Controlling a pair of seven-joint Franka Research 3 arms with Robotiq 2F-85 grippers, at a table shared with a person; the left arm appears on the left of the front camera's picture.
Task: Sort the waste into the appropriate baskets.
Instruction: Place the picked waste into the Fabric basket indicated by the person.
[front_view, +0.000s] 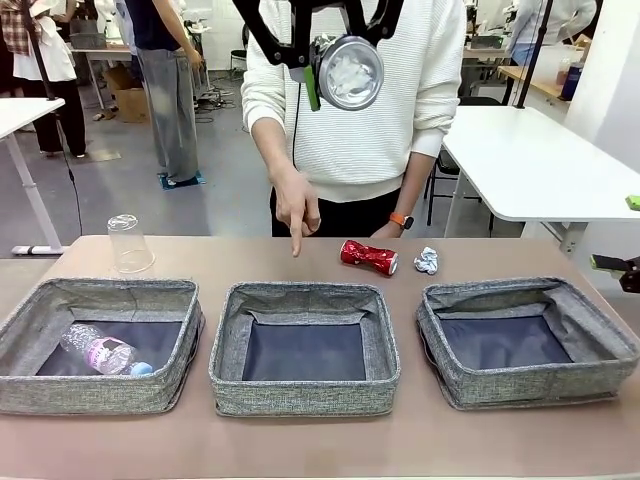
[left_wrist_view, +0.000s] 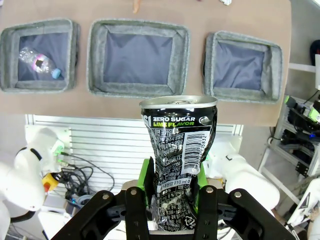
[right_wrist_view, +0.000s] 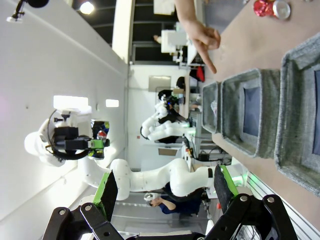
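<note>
My left gripper (front_view: 335, 72) hangs high above the middle basket (front_view: 305, 395), shut on the crushed dark can (left_wrist_view: 177, 150), which lies on its side between the green pads. The red can (front_view: 368, 257) and the paper ball (front_view: 427, 261) lie on the table behind the middle and right baskets (front_view: 530, 385). A clear cup (front_view: 130, 243) stands upside down behind the left basket (front_view: 100, 395), where the bottle (front_view: 100, 352) lies. A person's hand (front_view: 297, 215) points down at the table just behind the middle basket. My right gripper (right_wrist_view: 165, 190) is open and holds nothing, off the table's right end.
The person stands close against the table's far edge. A white table (front_view: 540, 165) stands behind at the right. One fingertip (front_view: 608, 264) of the right gripper shows at the picture's right edge. The robot's bases and cables (left_wrist_view: 75, 180) lie below the table's near edge.
</note>
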